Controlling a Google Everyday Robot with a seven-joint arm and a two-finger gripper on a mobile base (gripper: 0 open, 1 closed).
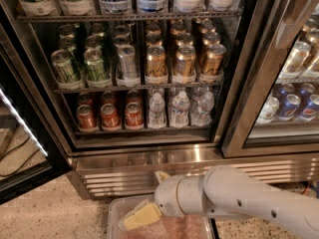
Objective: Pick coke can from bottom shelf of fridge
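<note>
The fridge stands open in front of me, steel-framed with a dark interior. On its bottom shelf several red coke cans stand in rows at the left, with clear water bottles to their right. My gripper hangs low in front of the ribbed base panel, well below and in front of the cans, over a tray. Its cream fingers point down-left and hold nothing.
Green cans, a silver can and gold-brown cans fill the middle rack, bottles the rack above. A clear plastic tray lies on the speckled floor below. The open glass door stands at left. A second compartment with blue cans is at right.
</note>
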